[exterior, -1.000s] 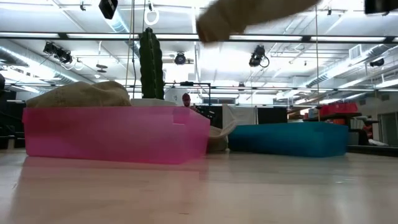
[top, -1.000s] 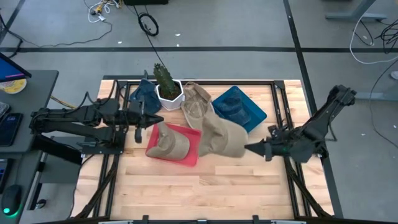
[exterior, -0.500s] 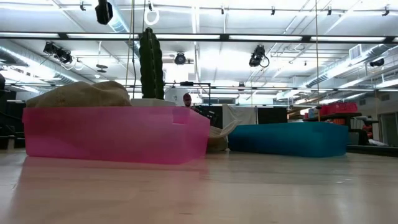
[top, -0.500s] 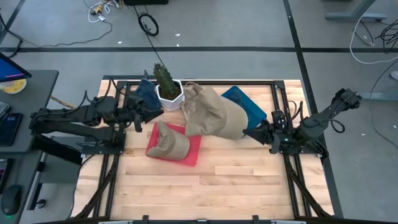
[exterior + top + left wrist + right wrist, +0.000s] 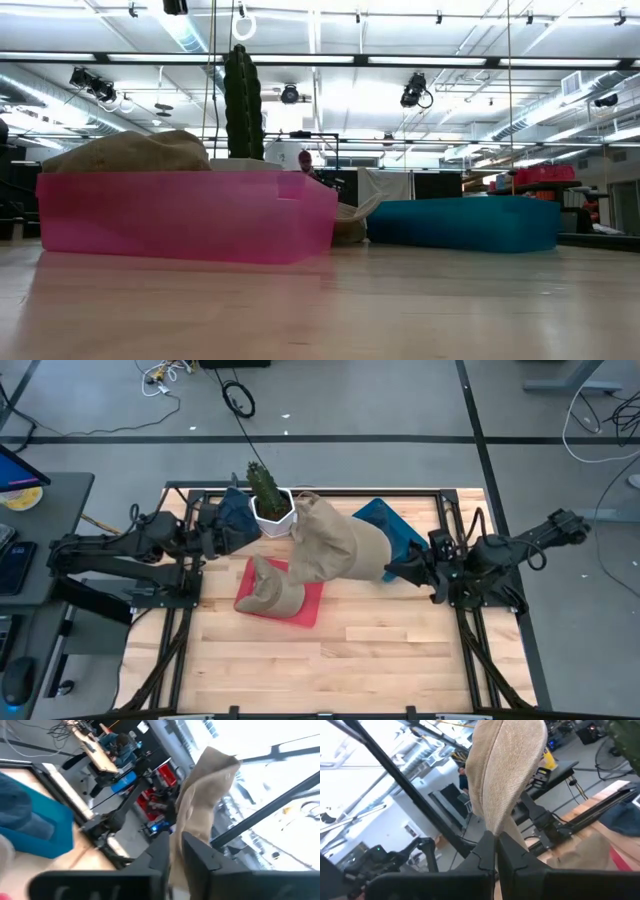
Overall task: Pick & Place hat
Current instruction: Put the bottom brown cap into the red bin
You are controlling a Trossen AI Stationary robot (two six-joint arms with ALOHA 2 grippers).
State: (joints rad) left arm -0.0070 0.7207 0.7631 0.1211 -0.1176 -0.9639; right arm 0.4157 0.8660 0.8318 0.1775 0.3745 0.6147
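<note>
place: a robotics lab in a large industrial hall
floor [image 5: 400,400]: grey concrete with dark seams, loose cables [image 5: 238,398] lying across it
ceiling [image 5: 330,90]: open, with pipes, ducts and long strip lights [image 5: 450,60]
rig: wooden table [image 5: 330,670] in a black metal frame [image 5: 180,650], two dark arms mounted at its sides
beside the rig: grey desk [image 5: 30,570] with a screen [image 5: 15,470] and a mouse [image 5: 17,682]
background: workbenches, red storage boxes [image 5: 545,176], further metal frames
people: one person [image 5: 305,161] seated at a workbench, another far back in the room
</note>
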